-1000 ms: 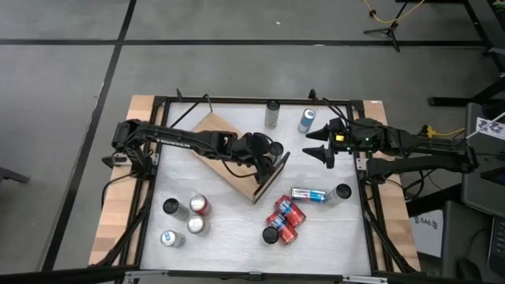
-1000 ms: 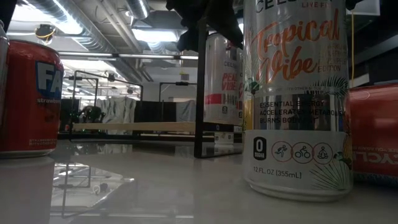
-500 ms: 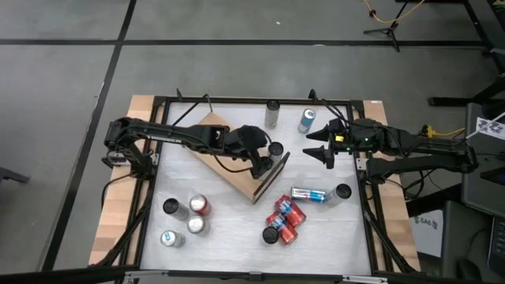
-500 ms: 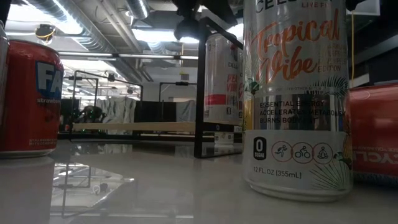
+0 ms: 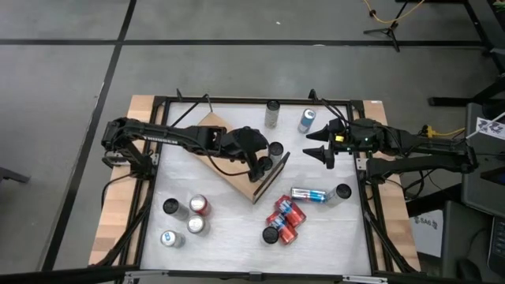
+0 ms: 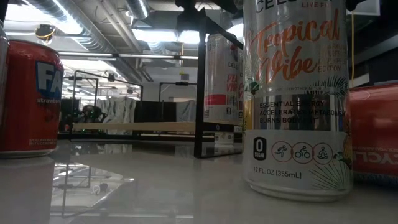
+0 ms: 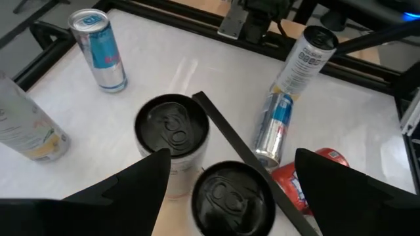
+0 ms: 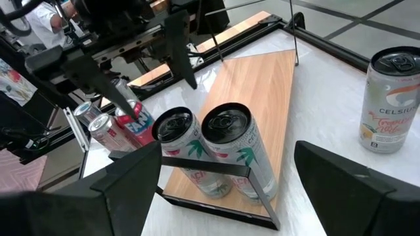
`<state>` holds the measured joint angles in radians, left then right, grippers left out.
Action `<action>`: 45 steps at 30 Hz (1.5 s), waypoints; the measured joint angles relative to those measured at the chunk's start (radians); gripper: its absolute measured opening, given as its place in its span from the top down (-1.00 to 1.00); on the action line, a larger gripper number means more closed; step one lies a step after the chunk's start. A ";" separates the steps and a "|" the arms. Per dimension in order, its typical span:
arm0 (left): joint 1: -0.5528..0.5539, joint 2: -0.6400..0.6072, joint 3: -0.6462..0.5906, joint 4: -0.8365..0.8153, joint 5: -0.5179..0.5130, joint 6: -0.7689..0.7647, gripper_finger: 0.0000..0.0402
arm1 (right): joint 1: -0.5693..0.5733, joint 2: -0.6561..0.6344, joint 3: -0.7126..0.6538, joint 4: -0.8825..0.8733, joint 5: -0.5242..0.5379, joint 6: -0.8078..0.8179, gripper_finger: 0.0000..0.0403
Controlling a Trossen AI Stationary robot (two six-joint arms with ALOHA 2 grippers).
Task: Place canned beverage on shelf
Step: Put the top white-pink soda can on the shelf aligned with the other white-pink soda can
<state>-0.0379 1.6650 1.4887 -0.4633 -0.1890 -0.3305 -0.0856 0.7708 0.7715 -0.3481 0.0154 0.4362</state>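
Two black-topped Celsius cans (image 8: 213,147) are seen standing side by side, touching, at the end of the shelf (image 5: 230,162), a light-wood board on a black wire frame set at an angle on the white tabletop (image 5: 229,221). In the left wrist view both cans are shown on the same side of a black frame bar (image 7: 236,141). The left gripper (image 5: 254,152) is positioned above these cans with its fingers (image 7: 131,187) spread wide and nothing between them; no can is grasped. The right gripper (image 5: 319,151) is held over open tabletop, well apart from the shelf, with its fingers (image 8: 121,187) parted and empty. Bare wood is left along most of the board beyond the two cans. A lying blue-and-silver can (image 5: 309,194) and a cluster of red cans (image 5: 284,219) occupy the tabletop just past the shelf's occupied end. Four upright cans (image 5: 185,217) are grouped near the left front corner, and two more (image 5: 289,117) stand near the far edge. The widest clear tabletop is found near the right front corner.
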 joint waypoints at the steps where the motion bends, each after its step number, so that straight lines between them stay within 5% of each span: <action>1: -0.003 0.000 0.000 0.000 0.000 0.000 -0.59 | 0.000 0.000 0.000 0.000 0.000 0.000 -0.70; 17: -0.019 -0.078 0.000 -0.059 -0.001 -0.064 -0.59 | 0.000 0.000 0.000 0.000 0.000 0.000 -0.70; 31: -0.064 -0.226 0.000 -0.440 -0.004 -0.366 -0.59 | 0.000 0.000 0.000 -0.001 0.000 0.000 -0.70; 37: -0.088 -0.234 0.000 -0.536 0.023 -0.375 -0.59 | 0.000 0.000 0.000 0.001 0.000 0.000 -0.70; 45: -0.094 -0.220 0.000 -0.414 -0.079 -0.365 -0.59 | 0.000 0.000 0.000 0.018 0.020 0.002 -0.70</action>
<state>-0.1316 1.4453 1.4887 -0.8775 -0.2678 -0.6954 -0.0853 0.7704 0.7715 -0.3298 0.0353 0.4381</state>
